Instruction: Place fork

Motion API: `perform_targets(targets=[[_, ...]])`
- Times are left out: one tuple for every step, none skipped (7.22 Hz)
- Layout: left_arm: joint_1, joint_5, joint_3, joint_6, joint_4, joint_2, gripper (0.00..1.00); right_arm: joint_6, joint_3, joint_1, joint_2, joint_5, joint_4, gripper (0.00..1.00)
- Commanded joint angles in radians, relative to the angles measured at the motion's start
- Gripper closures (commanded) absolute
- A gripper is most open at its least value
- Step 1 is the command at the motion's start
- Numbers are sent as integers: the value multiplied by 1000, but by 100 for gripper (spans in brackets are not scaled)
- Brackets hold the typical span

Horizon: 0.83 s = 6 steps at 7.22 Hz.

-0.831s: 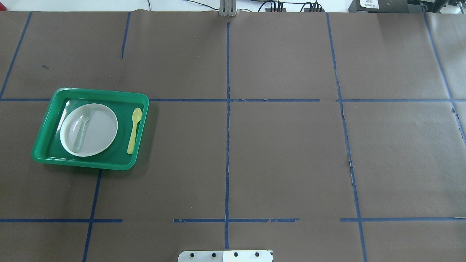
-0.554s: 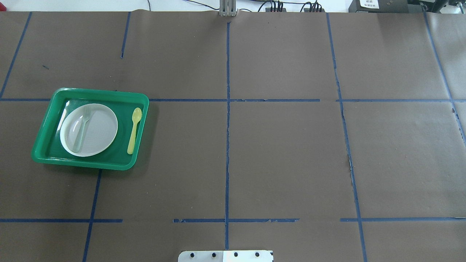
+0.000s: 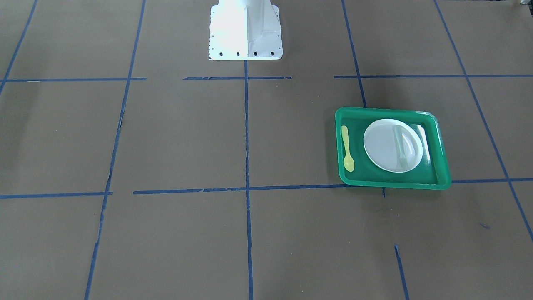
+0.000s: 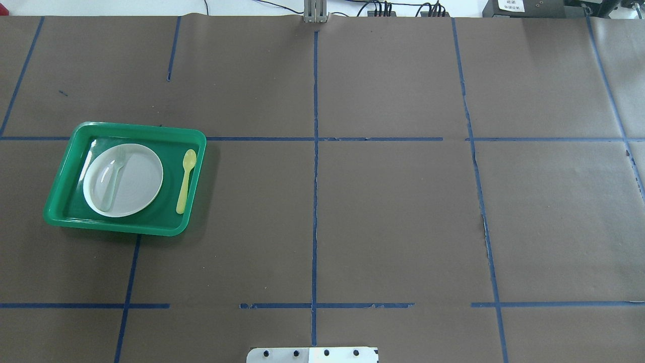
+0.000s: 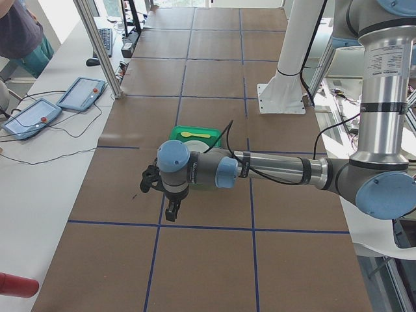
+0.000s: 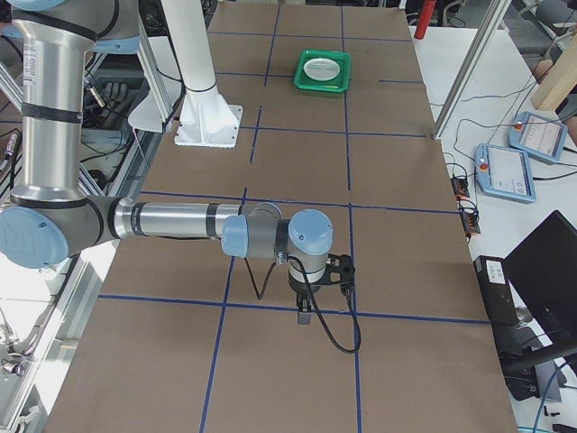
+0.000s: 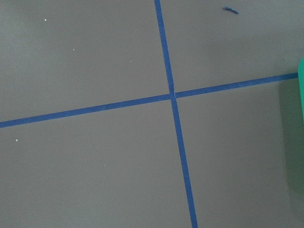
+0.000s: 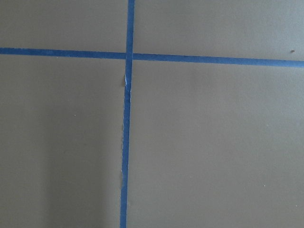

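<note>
Two arms reach out low over the brown table [image 4: 393, 212], and you can see each one only from the side. You cannot tell if the left gripper [image 5: 171, 213] or the right gripper [image 6: 304, 316] has its fingers apart or together. Look for the fork [image 4: 113, 176] on the left part of the white plate [image 4: 138, 184], with its tines pointing to the far side. That plate sits inside the green tray [image 4: 141, 129] on the left side of the table. You will find the yellow spoon [image 4: 185, 180] on the tray floor, just right of the plate. Neither gripper holds anything. The left gripper hangs near the tray, and the right gripper is well apart from it.
</note>
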Motion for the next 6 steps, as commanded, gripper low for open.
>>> perform_targets(targets=[[289, 175, -137, -443, -107, -28, 0, 0, 1, 0, 0, 0, 0, 0], [319, 170, -143, -518, -124, -54, 0, 0, 1, 0, 0, 0, 0, 0], [382, 170, -141, -615, -139, -80, 0, 0, 1, 0, 0, 0, 0, 0], [466, 178, -124, -718, -173, -103, 0, 0, 1, 0, 0, 0, 0, 0], [523, 181, -88, -768, -222, -111, 0, 1, 1, 0, 0, 0, 0, 0], [573, 232, -25, -843, -316, -125, 0, 0, 1, 0, 0, 0, 0, 0]])
